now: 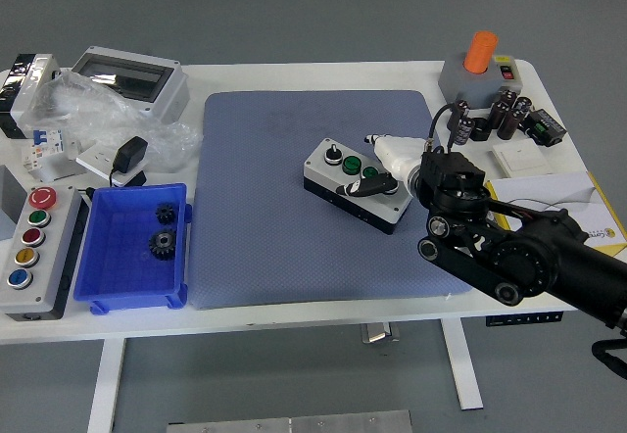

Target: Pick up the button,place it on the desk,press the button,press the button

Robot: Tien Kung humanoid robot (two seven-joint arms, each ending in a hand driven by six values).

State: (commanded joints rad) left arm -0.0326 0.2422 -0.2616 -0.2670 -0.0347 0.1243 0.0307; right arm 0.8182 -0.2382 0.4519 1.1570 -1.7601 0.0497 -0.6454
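Button box (345,173): lies tilted on the blue mat (265,208), mid-surface (323,311).
Right robot hand (377,184): reaches in from the right, one finger (364,187) on the box top beside the green buttons; other fingers hidden, grip unclear.

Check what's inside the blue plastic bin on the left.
The blue plastic bin holds two small black gears near its right side. The rest of its floor is bare; nothing there is covered.

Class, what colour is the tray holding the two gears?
Blue tray, seen in the head view.
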